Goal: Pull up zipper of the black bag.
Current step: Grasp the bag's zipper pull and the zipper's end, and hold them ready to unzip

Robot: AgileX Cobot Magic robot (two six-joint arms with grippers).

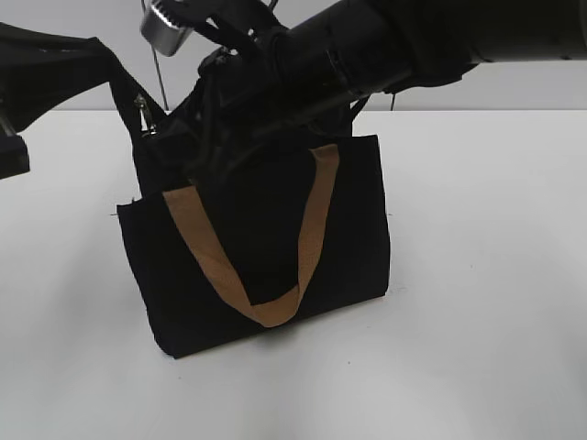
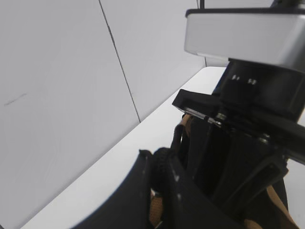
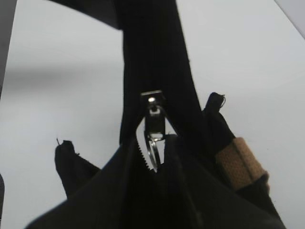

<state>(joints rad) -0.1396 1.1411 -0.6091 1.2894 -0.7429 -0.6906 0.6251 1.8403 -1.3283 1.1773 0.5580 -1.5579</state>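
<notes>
The black bag (image 1: 266,247) stands on the white table, its tan handle (image 1: 312,229) hanging down the front. My left gripper (image 1: 103,50) comes in from the left and is shut on the black fabric strip at the bag's top left end, holding it stretched up; the left wrist view shows the jaws (image 2: 159,164) pinched on the fabric. My right gripper (image 1: 213,105) reaches in from the upper right over the bag's top. In the right wrist view its jaws (image 3: 159,164) are part open around the silver ring tab of the zipper (image 3: 152,114). The zip is closed beyond the slider and open below it.
The white table (image 1: 486,275) extends around the bag, with a pale wall (image 2: 57,86) behind it. The right arm's silver wrist camera (image 2: 243,33) hangs close above the bag's top. A tan strap (image 3: 240,160) shows at the bag's right side.
</notes>
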